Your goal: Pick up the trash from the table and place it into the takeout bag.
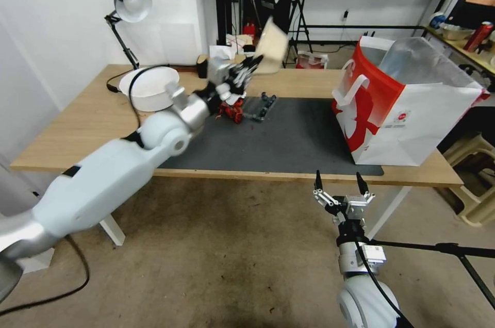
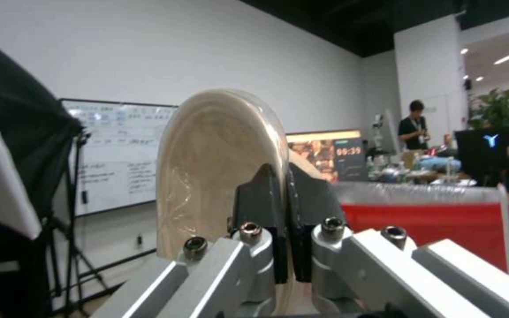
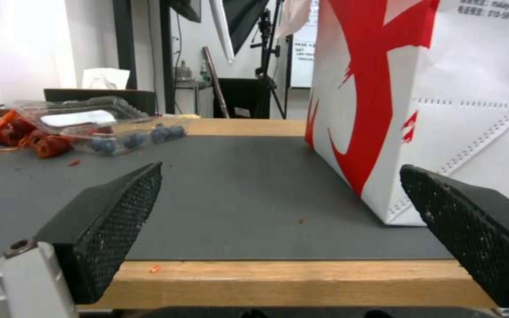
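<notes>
A light-wood table (image 1: 72, 127) with a dark grey mat (image 1: 289, 137) fills the middle of a cluttered lab. Nearest, off the table's front edge, the right gripper (image 1: 342, 182) waits with its fingers spread wide and empty. On the mat's right end stands the takeout bag (image 1: 412, 111), mouth open. Toward the mat's far left corner lie red leftovers (image 1: 231, 110) and a clear plastic tray (image 1: 260, 106) of blueberries. Above them the left gripper (image 1: 256, 62) is clamped on the rim of the beige bowl (image 1: 271, 48), lifted and tilted on edge. The bowl looks light, stiff and smooth-glazed, so a rim pinch suits it but could slip.
</notes>
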